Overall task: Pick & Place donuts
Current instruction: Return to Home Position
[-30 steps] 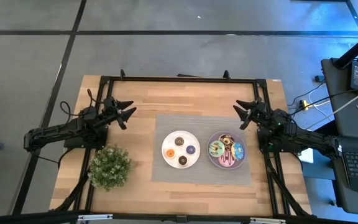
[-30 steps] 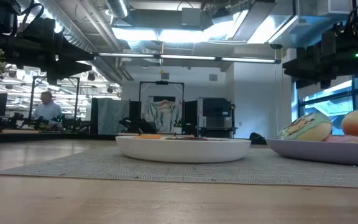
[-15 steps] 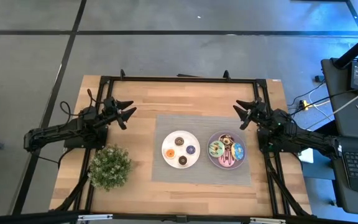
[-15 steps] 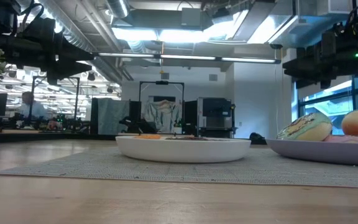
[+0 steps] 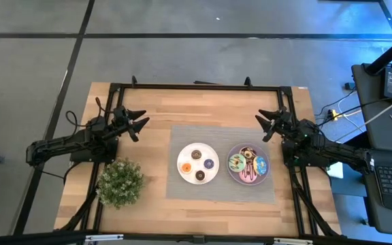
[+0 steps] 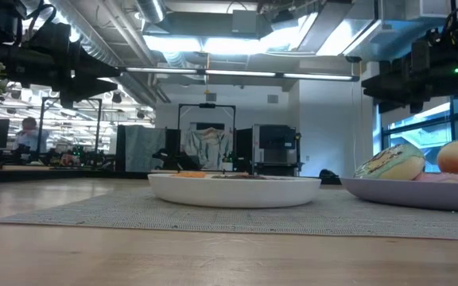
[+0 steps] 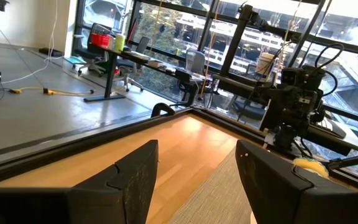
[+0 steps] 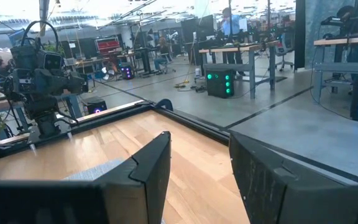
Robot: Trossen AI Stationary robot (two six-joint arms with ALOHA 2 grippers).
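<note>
Seemingly homing, nearly done: left gripper (image 5: pixel 141 126) left of the grey mat (image 5: pixel 182 136), right gripper (image 5: pixel 262 127) right of it, both spread open, empty; next, just park, donuts (image 5: pixel 237 162) plated.

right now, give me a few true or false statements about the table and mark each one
1. The white plate and the purple plate both sit on the mat. True.
2. The left gripper holds a donut. False: it is open and empty, off the mat.
3. The green donut lies on the white plate. False: it lies on the purple plate.
4. The plant stands off the mat. True.
5. The right gripper is open. True.
</note>
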